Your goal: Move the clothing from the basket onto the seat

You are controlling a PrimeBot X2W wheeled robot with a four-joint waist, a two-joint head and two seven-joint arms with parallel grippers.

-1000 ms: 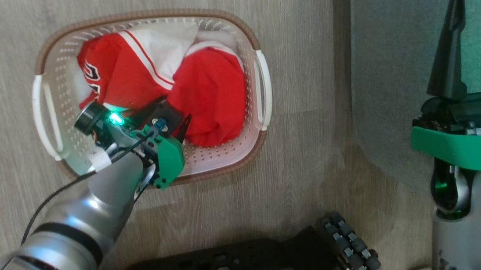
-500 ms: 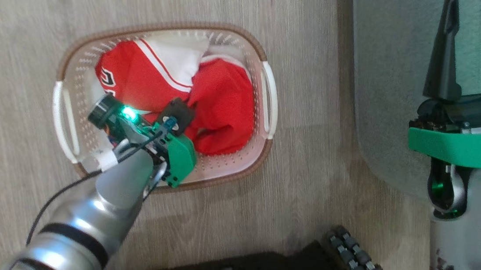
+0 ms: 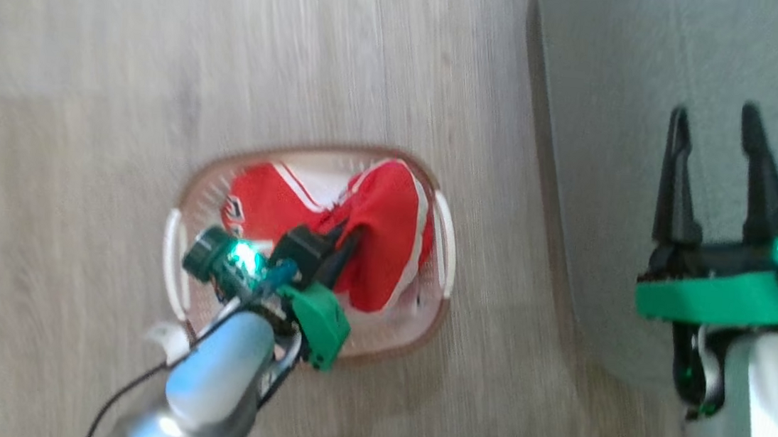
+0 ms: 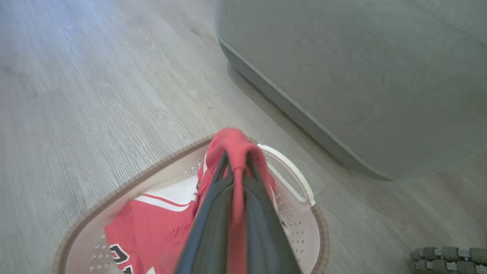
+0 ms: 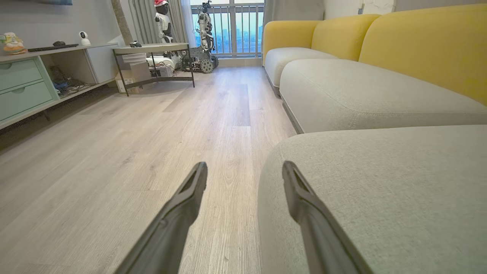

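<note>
A pale wood-grain plank floor (image 3: 89,75) is spread under and all around a small rectangular cream plastic basket (image 3: 317,149) with perforated sides, a brown woven-look rim and white handles, which is taken here as the landmark. To the right of the basket, with a strip of bare floor between, a large grey-green fabric upholstered cushion (image 3: 660,73) with a rounded edge is seen; it is not touched by the basket.

Inside the basket, red sports clothing of thin shiny fabric is found in two parts. A red garment with a white stripe and black-and-white lettering (image 3: 262,203) is laid flat in the basket's left half. A second red garment with white trim (image 3: 386,247) is gathered in the right half, and one fold of it is drawn up in a peak above the rim, close to the right handle, while the rest is left hanging inside.

That fold is clamped between the two long dark fingers of the left gripper (image 4: 236,160), which is held over the basket's middle, the fingers closed tight on the cloth. The right gripper (image 3: 714,114) is held well to the right of the basket, its fingers set apart with nothing between them
</note>
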